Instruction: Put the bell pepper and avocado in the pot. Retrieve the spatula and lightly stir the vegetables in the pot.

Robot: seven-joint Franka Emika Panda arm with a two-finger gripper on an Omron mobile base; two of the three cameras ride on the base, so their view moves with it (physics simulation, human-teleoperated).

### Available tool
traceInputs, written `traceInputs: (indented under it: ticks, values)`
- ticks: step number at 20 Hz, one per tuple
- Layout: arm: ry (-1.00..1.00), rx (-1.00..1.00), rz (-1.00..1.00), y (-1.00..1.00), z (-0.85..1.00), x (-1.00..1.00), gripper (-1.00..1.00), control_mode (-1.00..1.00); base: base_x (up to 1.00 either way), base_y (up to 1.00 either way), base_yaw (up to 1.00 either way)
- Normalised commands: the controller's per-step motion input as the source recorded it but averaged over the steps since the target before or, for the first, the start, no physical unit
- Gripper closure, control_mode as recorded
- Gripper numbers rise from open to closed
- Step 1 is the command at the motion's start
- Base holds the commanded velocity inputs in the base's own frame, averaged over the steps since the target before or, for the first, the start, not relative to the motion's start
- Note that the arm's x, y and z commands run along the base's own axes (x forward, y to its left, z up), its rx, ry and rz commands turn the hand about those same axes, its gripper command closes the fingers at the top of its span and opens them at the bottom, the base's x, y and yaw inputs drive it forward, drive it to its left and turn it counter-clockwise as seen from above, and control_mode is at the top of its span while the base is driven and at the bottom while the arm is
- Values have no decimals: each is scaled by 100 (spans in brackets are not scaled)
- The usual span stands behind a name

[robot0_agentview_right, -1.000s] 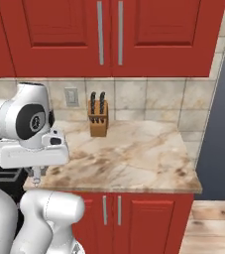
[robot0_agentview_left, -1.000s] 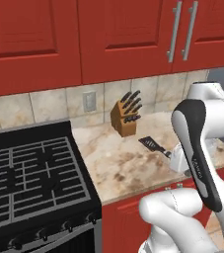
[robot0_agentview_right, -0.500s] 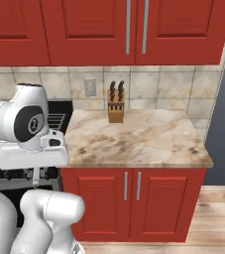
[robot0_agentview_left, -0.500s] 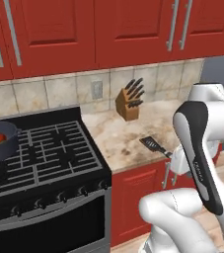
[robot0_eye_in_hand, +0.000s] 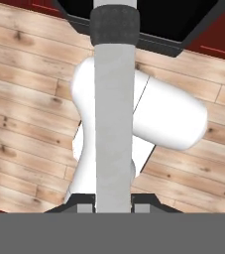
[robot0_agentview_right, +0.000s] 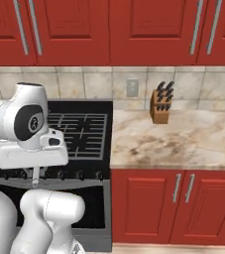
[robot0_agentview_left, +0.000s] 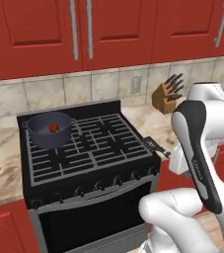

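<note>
jaws: clenched on spatula [robot0_eye_in_hand: 113, 99], handle running straight out between them | pot [robot0_agentview_left: 48, 129]: well off to the side, on stove [robot0_agentview_left: 89, 148] | pepper [robot0_agentview_left: 53, 128]: inside pot

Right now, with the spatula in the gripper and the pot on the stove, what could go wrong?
1. The pot sits at the stove's back left, far from the gripper. A long swing could knock the spatula against its rim and shove it.
2. I see the bell pepper in the pot but cannot make out an avocado, so stirring may be premature.
3. The knife block stands far back on the right counter and is unlikely to get clipped.
</note>
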Motion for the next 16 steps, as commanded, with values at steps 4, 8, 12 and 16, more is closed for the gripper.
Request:
traceInputs:
  ticks: [4, 8, 12, 16]
  values:
    - [0, 0, 0, 0, 0, 0, 100, 100, 37, 63, 0]
    - [0, 0, 0, 0, 0, 0, 100, 100, 39, 27, -1]
    - [0, 0, 0, 0, 0, 0, 100, 100, 39, 19, 0]
    - [0, 0, 0, 0, 0, 0, 100, 100, 34, 60, 0]
